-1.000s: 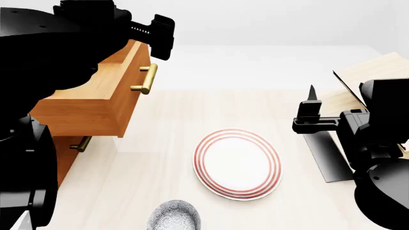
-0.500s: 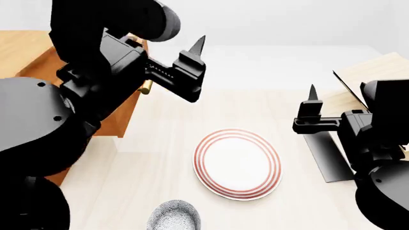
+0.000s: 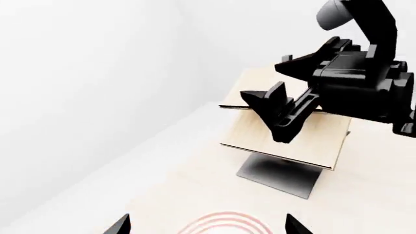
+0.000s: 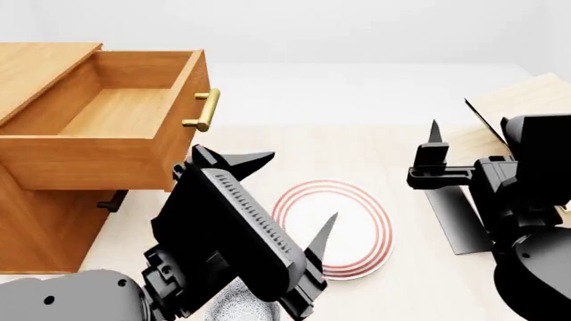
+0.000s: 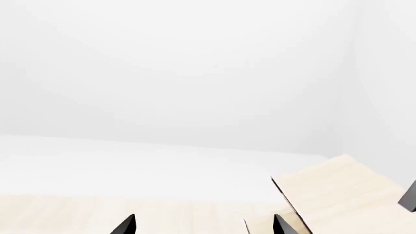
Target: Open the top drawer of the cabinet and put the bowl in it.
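Note:
The cabinet (image 4: pixel 40 227) stands at the left. Its top drawer (image 4: pixel 116 114) is pulled out, its plain wooden inside bare, its brass handle (image 4: pixel 203 110) facing the table. The bowl (image 4: pixel 239 304) is at the near edge, mostly hidden behind my left gripper (image 4: pixel 287 195). That gripper is open and empty, hovering over the near left of the plate (image 4: pixel 352 224). In the left wrist view the gripper (image 3: pixel 206 227) spans the plate's rim (image 3: pixel 224 225). My right gripper (image 4: pixel 434 150) is open and empty, right of the plate; its wrist view (image 5: pixel 204 226) shows mostly white wall, with tabletop and part of the pale rack at the bottom.
The red-ringed white plate lies mid-table. A pale tilted rack (image 4: pixel 517 100) on a dark base stands at the right, also in the left wrist view (image 3: pixel 293 141) and the right wrist view (image 5: pixel 338 195). A lower drawer's handle (image 4: pixel 111 200) shows under the open drawer.
My left arm has swung away from the drawer, down and towards the near side, and now hangs over the bowl and plate. The open drawer is uncovered. The right arm has not moved.

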Controlling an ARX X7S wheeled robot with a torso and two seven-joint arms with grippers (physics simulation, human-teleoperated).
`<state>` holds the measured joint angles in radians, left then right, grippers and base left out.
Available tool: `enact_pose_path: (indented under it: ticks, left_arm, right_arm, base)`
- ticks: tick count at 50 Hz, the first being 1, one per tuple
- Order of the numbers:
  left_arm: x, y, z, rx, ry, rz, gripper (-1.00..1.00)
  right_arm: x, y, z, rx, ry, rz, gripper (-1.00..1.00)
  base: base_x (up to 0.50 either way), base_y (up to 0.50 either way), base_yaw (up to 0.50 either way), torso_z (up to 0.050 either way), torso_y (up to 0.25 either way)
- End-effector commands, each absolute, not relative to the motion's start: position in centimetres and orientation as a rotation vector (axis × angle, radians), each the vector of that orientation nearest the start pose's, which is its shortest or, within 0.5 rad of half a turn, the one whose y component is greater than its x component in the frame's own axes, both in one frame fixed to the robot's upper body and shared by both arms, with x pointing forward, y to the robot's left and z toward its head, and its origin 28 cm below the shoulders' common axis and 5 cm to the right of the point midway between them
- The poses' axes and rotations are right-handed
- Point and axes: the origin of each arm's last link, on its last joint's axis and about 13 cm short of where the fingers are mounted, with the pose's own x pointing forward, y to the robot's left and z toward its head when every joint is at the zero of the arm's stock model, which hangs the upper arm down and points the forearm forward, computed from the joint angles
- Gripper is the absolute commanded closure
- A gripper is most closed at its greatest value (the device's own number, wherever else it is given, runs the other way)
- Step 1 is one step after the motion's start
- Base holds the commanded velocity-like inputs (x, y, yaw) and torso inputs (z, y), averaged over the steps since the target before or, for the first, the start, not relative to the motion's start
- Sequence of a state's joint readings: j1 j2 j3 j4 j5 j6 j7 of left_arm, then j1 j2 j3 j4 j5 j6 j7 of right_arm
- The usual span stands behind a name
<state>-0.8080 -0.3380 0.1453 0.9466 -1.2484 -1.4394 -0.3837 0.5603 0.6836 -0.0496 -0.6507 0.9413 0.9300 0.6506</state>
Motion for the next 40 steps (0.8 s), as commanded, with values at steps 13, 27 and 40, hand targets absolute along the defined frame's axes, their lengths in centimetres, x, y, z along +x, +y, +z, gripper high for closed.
enact_pose_path:
  ticks: [13,27,40]
  left_arm:
    - [16.4,19.2,17.3,0.25,0.16,-0.767,-1.0]
    - [16.7,21.5,16.4,0.179,0.344,-0.629,-1.0]
    - [16.8,22.8,16.8,0.191,0.436,-0.537,-1.0]
  right_arm:
    - [23.1,-15.8,21.6,-0.112,-0.09,-0.098,-1.0]
    - [23.2,-15.8,21.5,-0.118,-0.087,-0.103,-1.0]
    - [23.3,-15.7,21.2,-0.119,-0.077,-0.097,-1.0]
  base:
    - [0.0,0.0,0.0,0.0,0.0]
    - [0.0,0.0,0.0,0.0,0.0]
    - [0.0,0.0,0.0,0.0,0.0]
